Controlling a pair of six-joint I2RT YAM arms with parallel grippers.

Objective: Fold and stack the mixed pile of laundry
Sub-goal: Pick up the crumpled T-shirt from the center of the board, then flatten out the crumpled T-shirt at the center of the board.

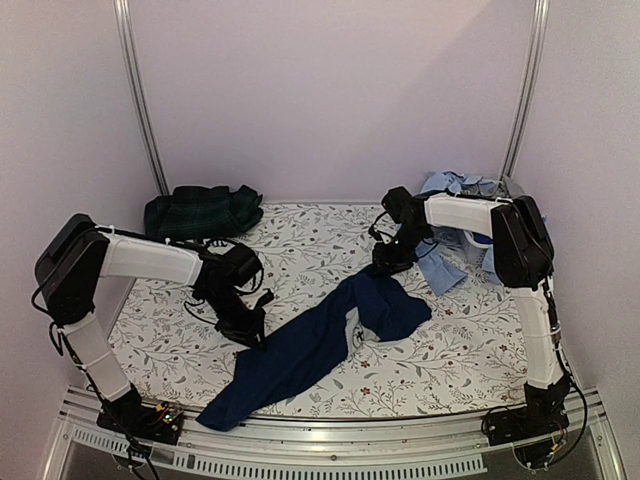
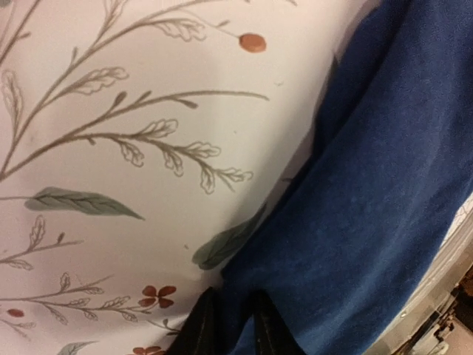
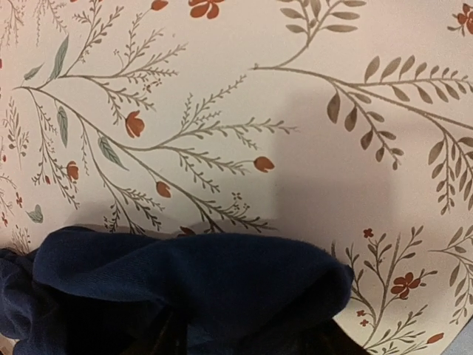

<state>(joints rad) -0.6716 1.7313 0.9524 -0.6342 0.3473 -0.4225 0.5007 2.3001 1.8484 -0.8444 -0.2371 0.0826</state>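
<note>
The navy T-shirt (image 1: 310, 350) lay stretched slantwise on the surface's floral sheet (image 1: 300, 235), from the near edge up toward the middle, apart from the plaid piece (image 1: 200, 212) and the light blue shirts (image 1: 455, 185) at the back. The step looked like taking hold to spread it flat. The left claw (image 1: 252, 338) straddled its side hem, jaws narrow; whether they gripped, I cannot tell. The right claw (image 1: 388, 265) sat over the bunched upper end, its state likewise unclear. Next, both needed firm pinches, then a pull apart.
</note>
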